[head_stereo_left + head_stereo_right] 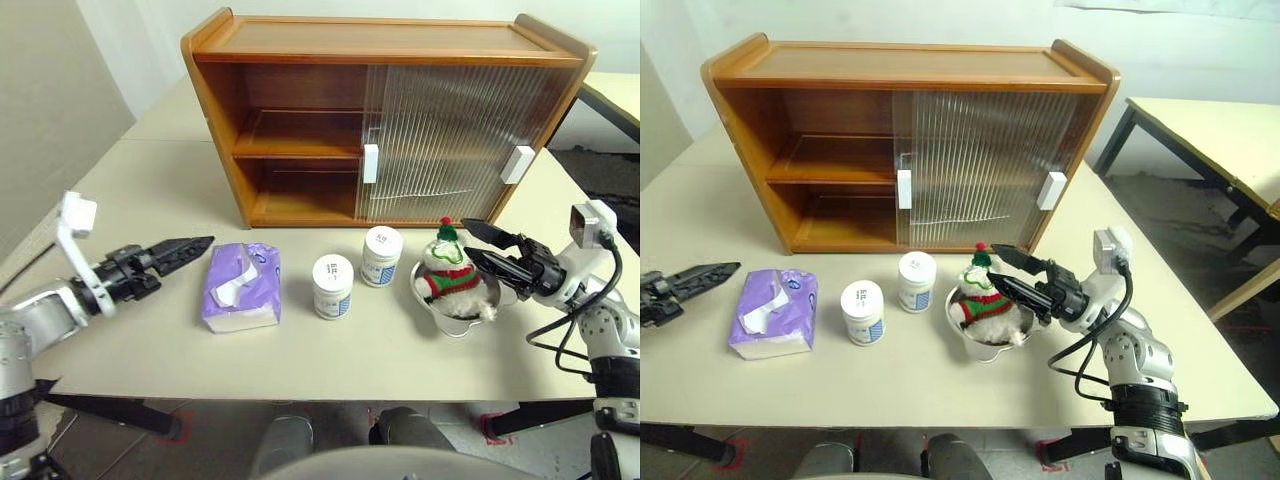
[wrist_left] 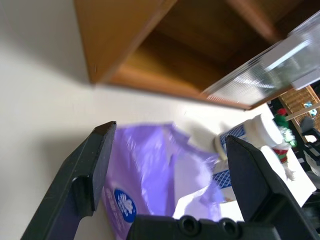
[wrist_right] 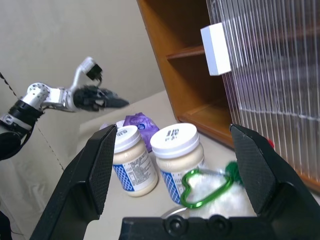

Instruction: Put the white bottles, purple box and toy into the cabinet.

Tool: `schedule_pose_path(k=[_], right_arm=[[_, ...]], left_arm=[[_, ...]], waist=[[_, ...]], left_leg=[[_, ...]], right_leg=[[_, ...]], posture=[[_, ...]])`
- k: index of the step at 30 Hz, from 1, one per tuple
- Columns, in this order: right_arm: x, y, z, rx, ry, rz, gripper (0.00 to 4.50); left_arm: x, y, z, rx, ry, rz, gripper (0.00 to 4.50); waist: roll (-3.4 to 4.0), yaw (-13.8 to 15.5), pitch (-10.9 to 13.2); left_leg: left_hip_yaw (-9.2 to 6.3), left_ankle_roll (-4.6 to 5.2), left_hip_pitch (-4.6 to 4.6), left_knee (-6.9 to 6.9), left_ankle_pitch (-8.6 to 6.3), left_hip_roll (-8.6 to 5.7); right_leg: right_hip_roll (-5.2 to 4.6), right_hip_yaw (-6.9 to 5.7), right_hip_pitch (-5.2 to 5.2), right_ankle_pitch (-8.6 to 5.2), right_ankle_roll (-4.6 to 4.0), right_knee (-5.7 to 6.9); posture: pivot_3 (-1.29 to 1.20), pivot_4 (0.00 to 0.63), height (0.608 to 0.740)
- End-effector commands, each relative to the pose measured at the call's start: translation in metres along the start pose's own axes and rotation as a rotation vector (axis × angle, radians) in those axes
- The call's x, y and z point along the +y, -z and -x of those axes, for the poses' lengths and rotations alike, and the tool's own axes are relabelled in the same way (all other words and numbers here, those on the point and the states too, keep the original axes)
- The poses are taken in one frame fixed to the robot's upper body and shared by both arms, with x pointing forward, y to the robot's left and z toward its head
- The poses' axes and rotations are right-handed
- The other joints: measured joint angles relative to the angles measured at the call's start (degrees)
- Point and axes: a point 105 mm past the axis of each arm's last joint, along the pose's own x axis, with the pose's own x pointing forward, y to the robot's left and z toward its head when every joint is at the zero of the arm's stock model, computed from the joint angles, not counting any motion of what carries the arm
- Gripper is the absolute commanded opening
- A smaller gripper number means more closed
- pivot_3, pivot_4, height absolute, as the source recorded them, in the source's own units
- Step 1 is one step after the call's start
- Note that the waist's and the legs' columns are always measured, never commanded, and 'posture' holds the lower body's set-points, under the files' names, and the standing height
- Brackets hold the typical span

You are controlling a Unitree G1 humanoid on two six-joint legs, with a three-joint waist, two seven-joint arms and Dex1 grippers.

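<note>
on the left, we are holding our left gripper just beside the purple box, its two black fingers spread wide with nothing between them, as the left wrist view shows; it is aimed along the table at the pack's near end, which we judge suits a sideways grasp of the soft pack. the purple box is lying flat on the table, white tissue poking from its top, in front of the cabinet's open left half.

next come the two white bottles, one nearer us and one a little further back, both upright on the table and apart from each other, just ahead of the sliding doors. the cabinet is standing at the back with its left bays uncovered and both shelves bare, so nothing is stowed yet.

to the right, the toy is sitting in a shiny metal bowl. our right gripper is hovering just beside the toy, jaws apart and empty, placed, we judge, to close on it.
</note>
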Motion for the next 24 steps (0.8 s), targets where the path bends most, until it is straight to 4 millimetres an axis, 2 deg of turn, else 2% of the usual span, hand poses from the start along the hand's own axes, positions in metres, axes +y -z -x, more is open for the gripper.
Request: schedule_pose_path(k=[1,4,7,13,16,18,20,24], right_arm=[[0.003,0.002,-0.002,0.012,-0.004,0.010,4.50],[0.004,0.002,0.000,0.016,0.001,0.011,4.50],[0.005,0.002,0.000,0.018,0.002,0.011,4.50],[0.005,0.001,0.000,0.022,0.002,0.015,4.50],[0.004,0.001,-0.001,0.022,0.001,0.015,4.50],[0.004,0.001,-0.001,0.021,0.000,0.014,4.50],[0.004,0.002,-0.001,0.023,-0.001,0.011,4.50],[0.004,0.002,-0.001,0.023,-0.003,0.008,4.50]], left_arm=[[0.000,0.033,-0.008,0.136,-0.004,0.098,4.47],[0.000,0.063,-0.005,0.322,-0.038,0.101,4.47],[0.003,0.065,-0.004,0.334,-0.049,0.115,3.84],[0.004,0.048,-0.005,0.260,-0.036,0.110,1.71],[-0.001,0.030,-0.009,0.133,0.019,0.141,0.59],[-0.004,0.022,-0.011,0.082,0.043,0.157,0.07],[-0.014,0.004,-0.014,-0.036,0.103,0.178,0.07],[-0.031,-0.020,-0.018,-0.166,0.187,0.204,0.07]], waist=[[-0.01,-0.05,0.01],[-0.07,-0.33,0.02],[-0.02,-0.34,0.03],[0.00,-0.30,0.10],[-0.01,-0.15,0.14],[-0.05,-0.09,0.17],[-0.05,-0.10,0.20],[-0.14,-0.05,0.27]], left_leg=[[0.04,-0.10,0.03,-0.01,0.06,0.00],[0.11,-0.15,0.06,-0.07,0.09,0.00],[0.13,-0.22,0.13,-0.08,0.12,0.00],[0.21,-0.20,0.31,-0.12,-0.04,0.00],[0.21,-0.22,0.31,-0.12,-0.14,0.00],[0.21,-0.22,0.27,-0.12,-0.14,0.00],[0.21,-0.23,0.13,-0.12,-0.13,0.00],[0.25,-0.35,0.04,-0.08,0.02,0.00]], right_leg=[[0.00,0.02,-0.01,0.00,-0.01,0.02],[0.02,0.07,-0.04,0.00,0.00,0.04],[0.04,0.11,-0.03,-0.02,-0.01,0.04],[0.03,0.19,-0.09,-0.05,-0.07,0.03],[0.02,0.19,-0.17,-0.12,-0.13,0.03],[0.02,0.19,-0.14,-0.12,-0.13,0.04],[0.02,0.19,-0.09,-0.12,-0.13,0.05],[0.03,0.19,-0.11,-0.16,-0.05,0.07]], posture=[[-0.09,0.025,0.740],[-0.09,0.027,0.740],[-0.09,0.027,0.740],[-0.09,0.029,0.740],[-0.09,0.030,0.740],[-0.09,0.031,0.740],[-0.09,0.034,0.740],[-0.09,0.034,0.740]])
